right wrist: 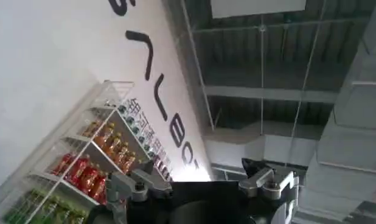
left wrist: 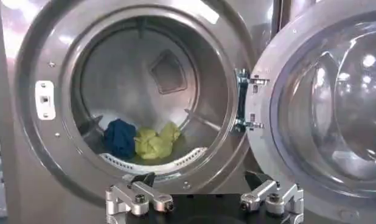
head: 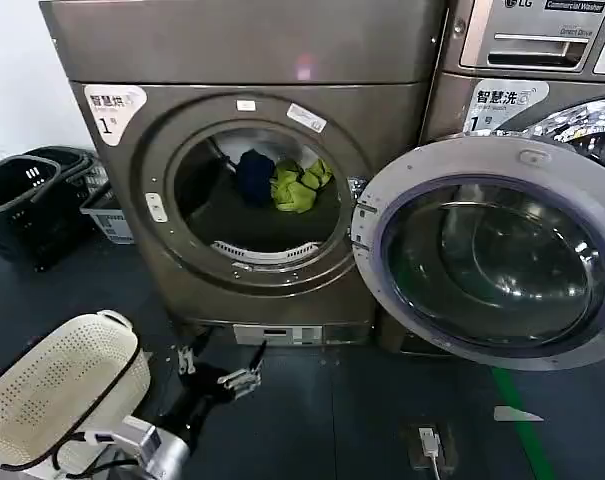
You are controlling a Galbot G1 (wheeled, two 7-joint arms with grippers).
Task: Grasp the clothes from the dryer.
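Note:
The bronze-grey dryer [head: 132,200] stands with its porthole open. On the drum floor lie the clothes: a navy piece [head: 254,175] and, touching it, a lime-green piece [head: 300,185]. My left gripper [head: 217,367] is low in front of the machine, open and empty, well short of the porthole. Its wrist view looks straight into the drum at the navy piece [left wrist: 120,137] and the green piece [left wrist: 154,143], beyond the spread left gripper [left wrist: 200,181]. My right gripper [right wrist: 199,172] is open, holds nothing, and faces a ceiling and a wall.
The dryer's round glass door [head: 492,250] hangs wide open to the right, in front of the silver LG machine [head: 522,40]. A white perforated basket [head: 57,385] sits at the lower left. Black baskets [head: 22,195] stand at the far left. A small plug box [head: 430,440] lies on the dark floor.

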